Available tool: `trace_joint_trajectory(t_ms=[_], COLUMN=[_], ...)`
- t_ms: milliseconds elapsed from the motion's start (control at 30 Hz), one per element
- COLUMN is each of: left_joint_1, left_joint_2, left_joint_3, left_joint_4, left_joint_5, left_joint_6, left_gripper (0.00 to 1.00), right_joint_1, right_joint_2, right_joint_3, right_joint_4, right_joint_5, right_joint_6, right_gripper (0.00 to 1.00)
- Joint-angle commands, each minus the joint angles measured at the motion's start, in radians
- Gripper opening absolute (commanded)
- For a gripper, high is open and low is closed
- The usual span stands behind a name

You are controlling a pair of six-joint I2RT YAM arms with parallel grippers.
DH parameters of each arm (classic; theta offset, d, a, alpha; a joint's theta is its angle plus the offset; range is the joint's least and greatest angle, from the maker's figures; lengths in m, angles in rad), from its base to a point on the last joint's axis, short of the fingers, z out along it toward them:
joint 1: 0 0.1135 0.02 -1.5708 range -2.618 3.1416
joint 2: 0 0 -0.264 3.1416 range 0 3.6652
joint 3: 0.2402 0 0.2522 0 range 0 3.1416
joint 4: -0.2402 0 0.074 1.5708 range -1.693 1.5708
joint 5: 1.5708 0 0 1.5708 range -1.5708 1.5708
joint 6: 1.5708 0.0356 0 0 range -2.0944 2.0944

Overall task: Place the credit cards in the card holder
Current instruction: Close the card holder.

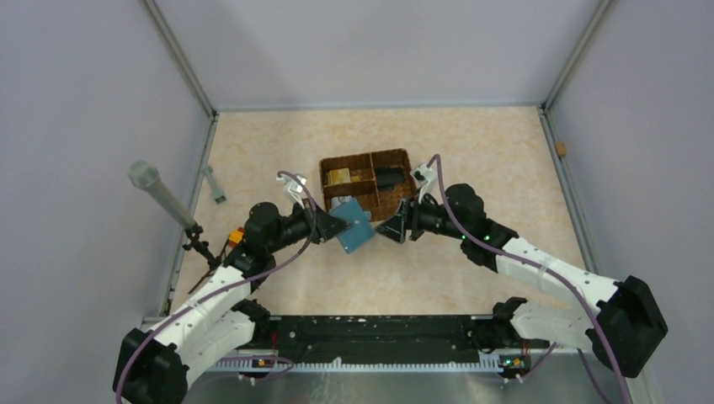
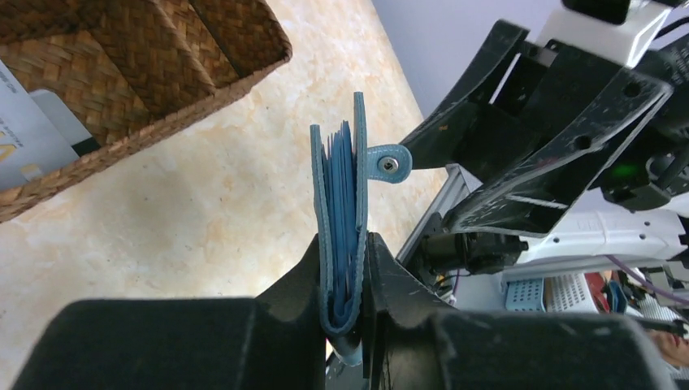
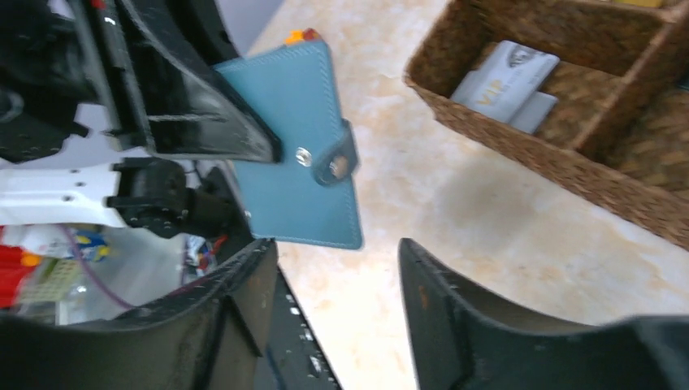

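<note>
My left gripper (image 2: 343, 244) is shut on the teal card holder (image 2: 341, 203) and holds it on edge above the table. The holder is folded, its strap with the stud sticking out. It also shows in the top view (image 1: 351, 225) and in the right wrist view (image 3: 301, 154). My right gripper (image 3: 337, 248) is open and empty, just below and beside the holder; in the top view (image 1: 392, 229) it faces the left gripper (image 1: 330, 225). White-grey credit cards (image 3: 505, 81) lie in a basket compartment. A gold card (image 1: 340, 176) lies in another compartment.
The brown wicker basket (image 1: 396, 202) stands just behind both grippers. A yellow-and-red toy block (image 1: 237, 236) lies by the left arm. A grey cylinder on a stand (image 1: 160, 195) is at the left wall. A small grey piece (image 1: 215, 183) lies far left.
</note>
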Motion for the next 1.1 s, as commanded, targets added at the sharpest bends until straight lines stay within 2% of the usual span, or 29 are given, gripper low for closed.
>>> trace_joint_trajectory(t_ms=[0, 100, 300, 500, 600, 1000, 1067], left_joint_1=[0.005, 0.004, 0.004, 0.004, 0.004, 0.004, 0.004], left_joint_2=[0.002, 0.011, 0.013, 0.025, 0.029, 0.032, 0.034], left_joint_3=[0.064, 0.09, 0.087, 0.088, 0.09, 0.09, 0.09], left_joint_4=[-0.063, -0.139, -0.149, -0.148, -0.149, -0.163, -0.165], left_joint_5=[0.088, 0.087, 0.071, 0.062, 0.06, 0.055, 0.055], left_joint_6=[0.061, 0.079, 0.074, 0.062, 0.062, 0.061, 0.063], left_gripper=[0.0, 0.0, 0.0, 0.0, 0.0, 0.0, 0.0], right_joint_1=[-0.009, -0.007, -0.003, 0.044, 0.057, 0.089, 0.09], right_joint_2=[-0.01, 0.037, 0.118, 0.16, 0.172, 0.21, 0.212], right_joint_3=[0.074, 0.118, 0.18, 0.228, 0.229, 0.254, 0.254], right_joint_4=[0.044, 0.011, -0.024, -0.137, -0.139, -0.166, -0.169], right_joint_5=[-0.114, -0.109, -0.095, 0.017, 0.044, 0.105, 0.112], right_joint_6=[0.001, -0.015, -0.036, -0.087, -0.094, -0.099, -0.097], right_gripper=[0.52, 0.47, 0.45, 0.34, 0.29, 0.28, 0.26])
